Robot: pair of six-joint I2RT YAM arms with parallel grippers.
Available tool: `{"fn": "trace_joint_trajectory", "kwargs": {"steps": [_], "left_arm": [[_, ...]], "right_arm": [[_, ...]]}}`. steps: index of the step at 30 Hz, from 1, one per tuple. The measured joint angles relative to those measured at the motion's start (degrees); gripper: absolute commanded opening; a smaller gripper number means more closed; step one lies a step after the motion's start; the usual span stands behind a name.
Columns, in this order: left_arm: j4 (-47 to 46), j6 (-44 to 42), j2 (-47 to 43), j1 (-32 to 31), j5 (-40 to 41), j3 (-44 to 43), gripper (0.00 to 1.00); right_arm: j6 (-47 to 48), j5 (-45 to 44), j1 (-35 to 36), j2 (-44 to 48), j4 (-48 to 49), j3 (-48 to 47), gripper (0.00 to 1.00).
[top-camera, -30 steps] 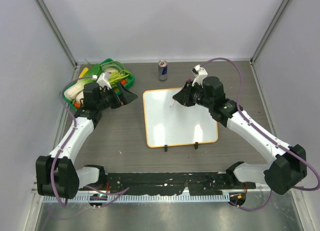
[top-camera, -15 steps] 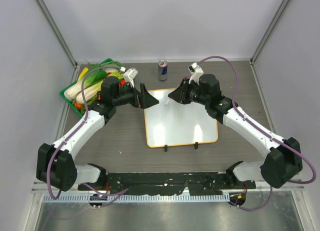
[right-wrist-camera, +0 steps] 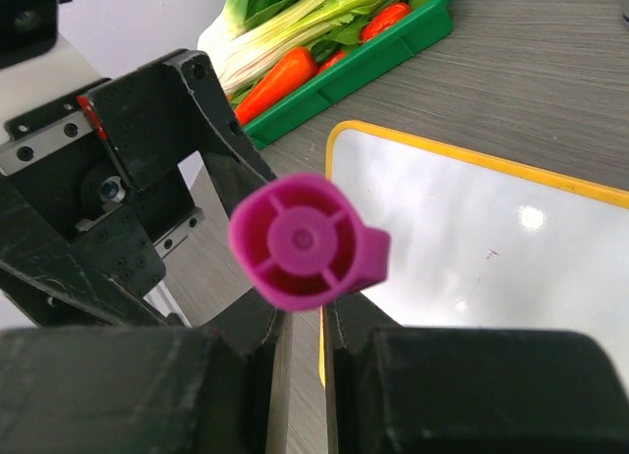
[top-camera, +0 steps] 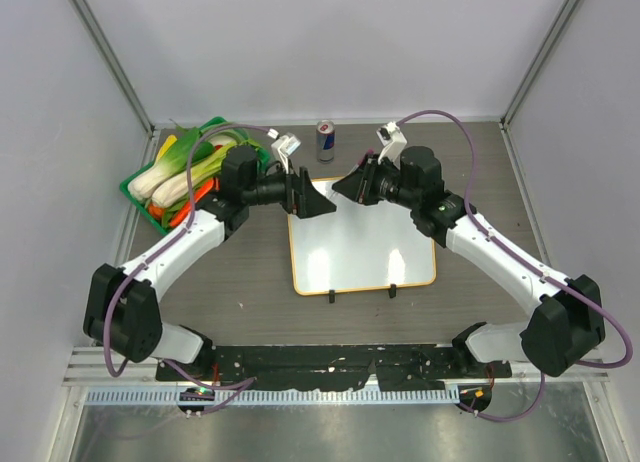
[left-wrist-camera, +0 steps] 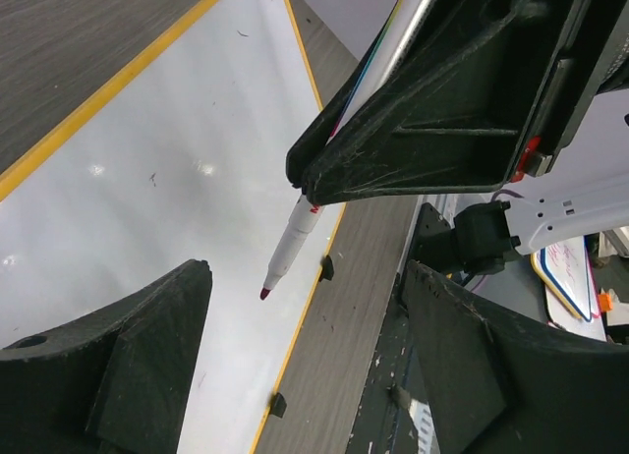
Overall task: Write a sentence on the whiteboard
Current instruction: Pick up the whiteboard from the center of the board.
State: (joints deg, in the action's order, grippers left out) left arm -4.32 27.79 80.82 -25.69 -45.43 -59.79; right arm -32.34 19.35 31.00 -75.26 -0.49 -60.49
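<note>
Marker (left-wrist-camera: 292, 240) pinched in right fingers (left-wrist-camera: 432, 130); long axis slants nib-down over blank whiteboard (top-camera: 360, 247); nib sits between spread left fingers (left-wrist-camera: 128, 366), touching neither.

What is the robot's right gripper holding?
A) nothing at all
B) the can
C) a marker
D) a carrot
C: the right gripper is shut on a marker, with its pink end sticking out between the fingers and its tip pointing at the whiteboard.
</note>
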Motion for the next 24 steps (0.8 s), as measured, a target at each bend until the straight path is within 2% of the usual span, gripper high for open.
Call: {"fn": "trace_joint_trajectory", "kwargs": {"steps": [3, 7, 9, 11, 18, 24], "left_arm": [[-0.7, 0.0, 0.5, -0.7, -0.6, 0.0, 0.73], [-1.6, 0.0, 2.0, -1.3, -0.7, -0.2, 0.7], [-1.5, 0.0, 2.3, -1.4, -0.5, -0.2, 0.83], [-0.8, -0.9, 2.3, -1.4, 0.5, -0.3, 0.91], [5.0, -2.8, -1.0, 0.4, 9.7, 0.2, 0.93], [7.0, -1.0, -7.9, 9.8, 14.2, 5.1, 0.92]], "right_arm": [[-1.1, 0.5, 0.0, 0.0, 0.8, 0.0, 0.02], [-2.2, 1.0, 0.0, 0.0, 1.8, 0.1, 0.02], [-2.4, 1.2, 0.0, 0.0, 2.1, 0.1, 0.01], [-2.3, 1.1, 0.0, 0.3, 2.0, 0.2, 0.01], [-0.9, -1.8, -0.5, 3.4, 0.0, 2.0, 0.01], [1.8, -5.4, -0.8, 5.3, -3.6, 3.1, 0.01]]}}
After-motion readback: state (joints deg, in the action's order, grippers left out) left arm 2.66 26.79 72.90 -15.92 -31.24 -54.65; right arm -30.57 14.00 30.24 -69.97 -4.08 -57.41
